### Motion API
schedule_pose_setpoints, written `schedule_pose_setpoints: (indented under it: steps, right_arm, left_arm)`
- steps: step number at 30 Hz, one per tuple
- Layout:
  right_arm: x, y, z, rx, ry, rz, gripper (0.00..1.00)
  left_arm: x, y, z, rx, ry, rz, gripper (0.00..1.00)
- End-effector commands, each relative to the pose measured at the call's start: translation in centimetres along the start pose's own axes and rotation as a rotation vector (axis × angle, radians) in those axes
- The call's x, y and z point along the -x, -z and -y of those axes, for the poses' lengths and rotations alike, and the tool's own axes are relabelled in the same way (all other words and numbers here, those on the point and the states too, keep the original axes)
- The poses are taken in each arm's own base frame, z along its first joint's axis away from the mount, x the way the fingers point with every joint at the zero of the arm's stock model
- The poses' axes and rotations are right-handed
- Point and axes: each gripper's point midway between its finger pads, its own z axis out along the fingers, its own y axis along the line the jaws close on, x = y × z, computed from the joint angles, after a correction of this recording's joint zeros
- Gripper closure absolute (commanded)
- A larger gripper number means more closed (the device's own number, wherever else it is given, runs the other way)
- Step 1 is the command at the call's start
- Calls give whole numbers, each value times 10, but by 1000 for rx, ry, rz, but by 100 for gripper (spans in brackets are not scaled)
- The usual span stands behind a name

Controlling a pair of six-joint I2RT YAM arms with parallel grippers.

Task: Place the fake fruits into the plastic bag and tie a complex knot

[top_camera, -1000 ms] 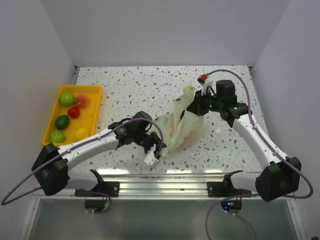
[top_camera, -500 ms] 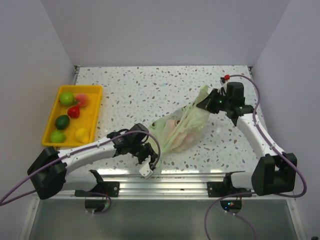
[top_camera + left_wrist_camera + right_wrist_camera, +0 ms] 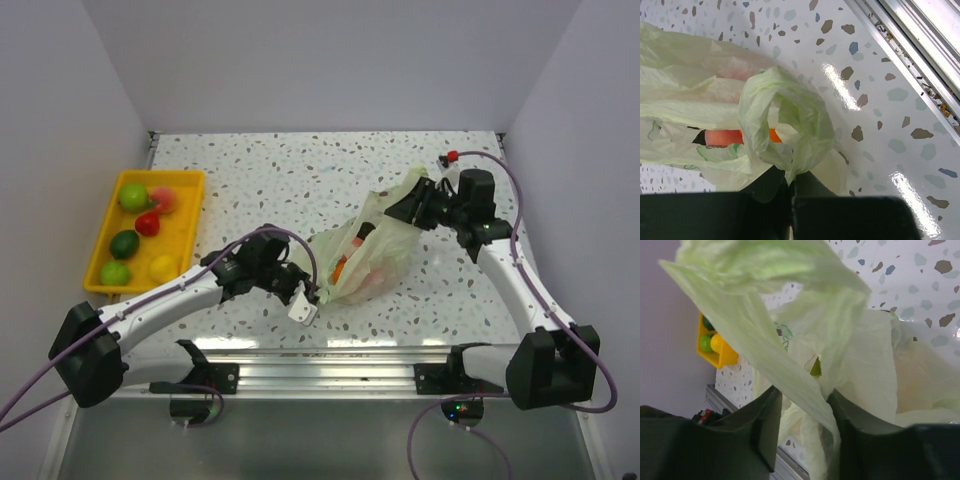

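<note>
The bag (image 3: 385, 240) lies on its side on the speckled surface (image 3: 260, 170), right of centre. Its long axis runs from near-left to far-right. The full, bulging part sits in the middle and toward the near-left. The far-right end narrows to a raised flap of thin plastic. Some fruits (image 3: 342, 268) show through the film: an orange one toward the near-left end and a pinkish one just right of it. A dark shape farther in is too blurred to name.

The left jaws are clenched on the bag's near-left end. In the left wrist view the bag (image 3: 690, 100) spreads off to the left, and the orange fruit shows through a gap in it. A loop of its plastic (image 3: 785, 115) stands just above the jaws, its base pinched between them. The left arm (image 3: 170, 295) reaches in from the near-left corner.

The right jaws stand parted at the bag's far-right end. In the right wrist view a band of the bag (image 3: 790, 375) runs through the gap between them. It seems to hang loose there rather than pinched, though plastic hides much of that view. The right arm (image 3: 510, 280) comes up along the right side.

Well apart, at the left edge, lies a yellow tray (image 3: 192, 215), its long axis near to far. It holds six more fruits: three green, one yellow, one red, one pinkish.
</note>
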Motion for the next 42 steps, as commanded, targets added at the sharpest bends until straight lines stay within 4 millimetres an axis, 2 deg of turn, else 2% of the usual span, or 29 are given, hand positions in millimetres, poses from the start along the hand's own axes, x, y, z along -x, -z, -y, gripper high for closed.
schedule_pose_setpoints:
  steps: [1,3,5,10,14,17,20,22,27,34,35,37,38,40,42]
  right_arm:
    - [3,9,-19,92,152,-3,53]
    - [5,12,-22,105,164,26,43]
    - [15,17,-31,128,158,94,38]
    - [29,3,-20,75,5,153,35]
    - [36,-11,-21,73,-104,143,31]
    - [40,-16,-21,50,-160,150,21]
    - [39,-21,-13,3,-186,146,19]
    - [39,-24,-8,-15,-191,150,19]
    - [27,-37,8,-70,-226,122,19]
    - [17,-41,28,-151,-213,107,21]
    - [15,-42,28,-150,-208,101,30]
    - [15,-44,26,-117,-183,104,55]
    - [16,-45,24,-102,-124,100,81]
    - [25,-44,19,-88,-32,108,96]
    - [27,-43,13,-51,134,84,100]
  left_arm:
    - [19,7,-18,39,-1,55,100]
    - [18,6,-17,31,-2,53,100]
    - [18,6,-16,26,-9,55,100]
    - [15,0,2,-40,-95,41,100]
    - [10,-11,13,-85,-171,8,100]
    - [12,-22,20,-128,-242,1,100]
    - [14,-29,22,-157,-291,-1,100]
    - [16,-31,16,-159,-317,-2,100]
    - [20,-40,10,-175,-380,-3,100]
    - [28,-49,2,-176,-408,10,100]
    - [28,-49,1,-173,-407,8,100]
    - [31,-50,-1,-172,-396,16,100]
    - [32,-50,-1,-171,-376,18,100]
    - [36,-46,-1,-180,-347,22,100]
    - [43,-39,-4,-170,-281,26,100]
